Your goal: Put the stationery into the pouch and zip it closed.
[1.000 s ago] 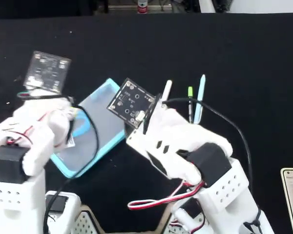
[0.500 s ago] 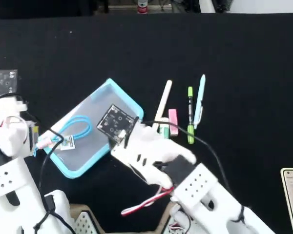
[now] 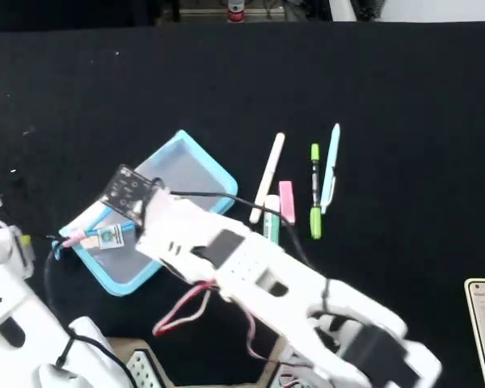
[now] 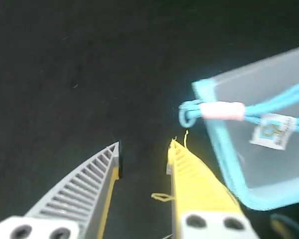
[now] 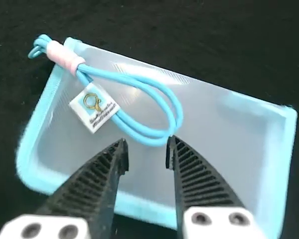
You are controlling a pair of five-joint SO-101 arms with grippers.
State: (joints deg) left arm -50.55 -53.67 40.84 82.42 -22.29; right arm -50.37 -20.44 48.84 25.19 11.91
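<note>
1. The black table (image 3: pixel 404 89) is bare across its far half and along its far edge. That is the widest open room.
2. The right arm (image 3: pixel 250 275) stretches slantwise from the near edge over the middle of the pouch. It covers some of the table nearer than the stationery.
3. The left arm (image 3: pixel 4 283) stands at the near corner of the table, just beside the pouch's end.
4. The pouch (image 3: pixel 182 170) is translucent with a pale blue border. It lies flat and askew near the middle of the table, with bare table past its far edges.
5. The stationery lies in a close group on the side of the pouch away from the left arm. It comprises a cream pen (image 3: pixel 268 174), a green pen (image 3: pixel 314 190), a pale blue pen (image 3: pixel 331 162), a pink piece (image 3: pixel 287 200) and a mint piece (image 3: pixel 272 222).
6. The right gripper (image 5: pixel 145 144) hangs over the pouch's face, its jaws a narrow gap apart and holding nothing. Its tips sit at the bend of the blue cord (image 5: pixel 149 94).
7. The left gripper (image 4: pixel 143 147) is over bare table beside the pouch's corner, jaws parted and empty.
8. A white tag (image 5: pixel 93 107) rests on the pouch beside the cord.
</note>
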